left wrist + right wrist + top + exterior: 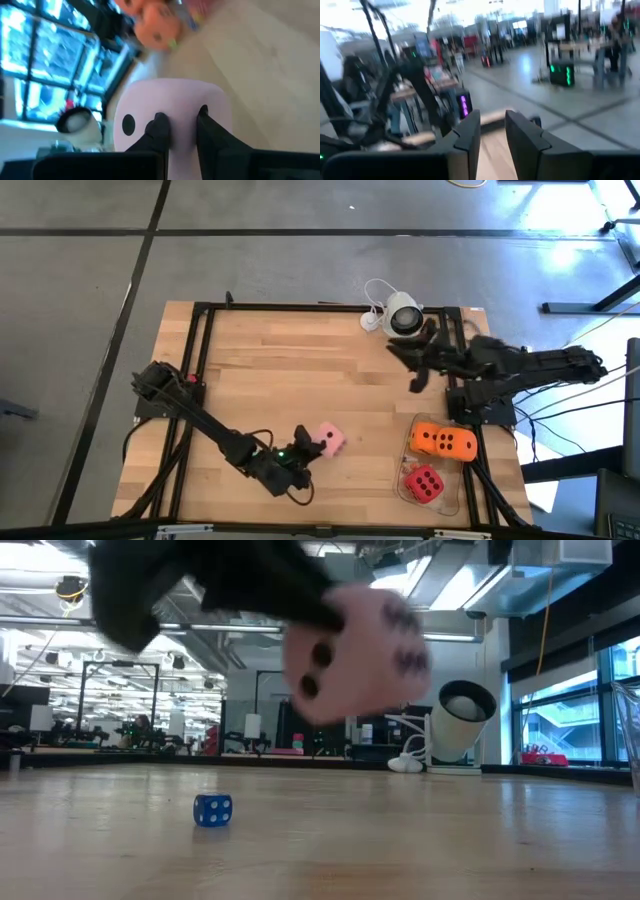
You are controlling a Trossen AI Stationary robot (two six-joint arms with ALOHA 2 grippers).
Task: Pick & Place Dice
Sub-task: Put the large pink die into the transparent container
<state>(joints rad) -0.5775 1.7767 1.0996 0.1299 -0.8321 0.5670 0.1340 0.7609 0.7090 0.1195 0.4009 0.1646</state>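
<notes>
Left gripper [312, 446]: moving quickly above the table's front middle, fingers pinching the pale pink die [330, 440]. In the low view the pink die [355, 650] is hanging clear above the wooden table [400, 840]. In the left wrist view the 2 dark fingers [159, 131] are pressing against a face of the pink die [172, 107], with dark pips showing beside them.

Right gripper [412, 380]: moving quickly over the table's back right part, near the white round camera [404, 317]. In the right wrist view the 2 fingers [470, 132] are standing slightly apart with nothing between them.

Orange dice [443, 442]: 2, lying side by side and touching, in a clear tray [455, 498] at the table's front right corner.

Red die [424, 482]: 1, lying in the same tray, just in front of the orange pair.

Small blue die [212, 810]: 1, resting on the tabletop in the low view, apart from the lifted pink die.

White round camera [460, 720]: standing at the table's far edge in the low view.
</notes>
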